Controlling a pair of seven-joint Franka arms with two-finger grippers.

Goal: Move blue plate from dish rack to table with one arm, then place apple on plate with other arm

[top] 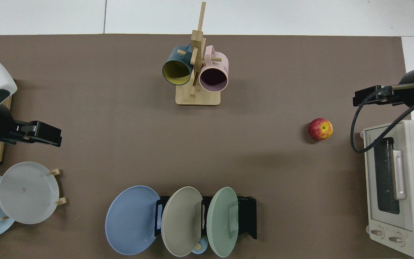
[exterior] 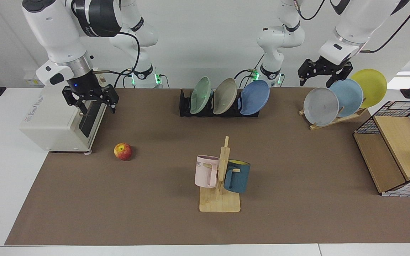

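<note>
Entry: first step is not yet under way. The blue plate [exterior: 255, 97] is sitting in the end slot of the dish rack [exterior: 185, 103], leaning on edge beside a beige plate [exterior: 225, 96] and a pale green plate [exterior: 200, 95], at the far middle of the counter [exterior: 297, 199].

My left end effector [exterior: 323, 75] is hovering at the far right above the wooden plate stand [exterior: 336, 119], fingers spread, holding nothing, well apart from the rack. My right end effector [exterior: 94, 103] is hanging at the far left in front of the toaster oven [exterior: 53, 124], also spread and empty, waiting.

The apple [exterior: 123, 151] is resting on the brown mat, near the oven, touching nothing.

Judgement: the left arm is nearer the blue plate, so I am expecting it to travel toward the rack, pinch the exposed upper rim, and lift upward to clear the dividers before laying the plate flat on open mat.

Materials: plate matte, round, shallow raised rim, so probably little to grip but the edge. Rack black, slotted, rigid. Apple smooth, red with yellow patches, liable to roll. Mat flat, dull, fibrous-looking.
</note>
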